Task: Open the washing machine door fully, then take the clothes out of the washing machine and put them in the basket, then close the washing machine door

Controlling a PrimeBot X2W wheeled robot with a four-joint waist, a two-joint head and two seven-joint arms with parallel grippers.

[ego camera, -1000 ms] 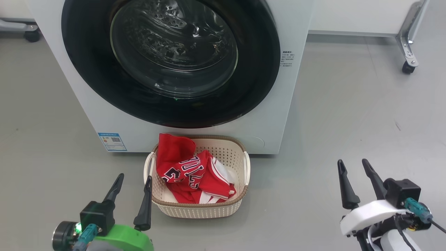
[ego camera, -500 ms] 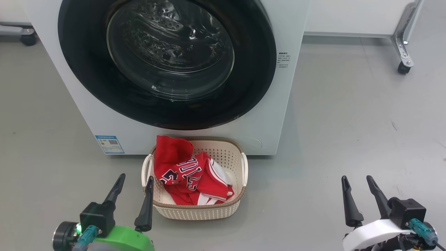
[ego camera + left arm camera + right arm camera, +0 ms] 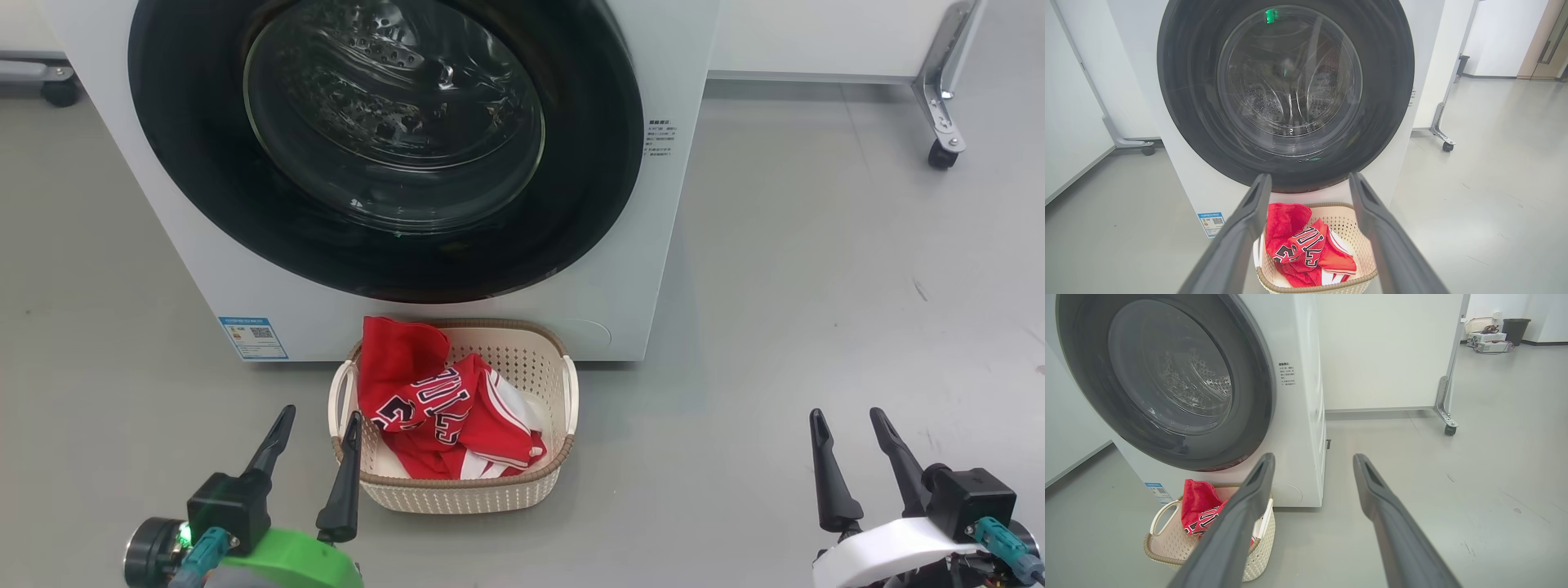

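My left gripper (image 3: 320,415): fingers spread apart and holding nothing. It hangs just beside the basket's left front corner, with my right finger crossing the basket wall in the head view.
My right gripper (image 3: 845,413): fingers apart and empty, above bare grey floor (image 3: 816,286), well off to the right of the basket.
Basket (image 3: 457,498): cream, perforated, with a brown rim. It stands on the floor, its back edge close against the foot of the washing machine (image 3: 678,245).
Clothes (image 3: 433,408): the red Bulls jersey and shorts are heaped inside the basket, mostly toward its left side. One red fold rises above the back-left rim.
Clothes to left gripper: near, just right of and beyond my right finger, not touching. In my left wrist view the heap lies between my two fingers, past their tips.
Clothes to right gripper: well apart, off to my left.
Washing machine door (image 3: 588,163): directly above the basket, black rim flat against the white front. The steel drum shows through the glass.
Blue label sticker (image 3: 253,337): low on the machine's front, behind and to the left of the basket.
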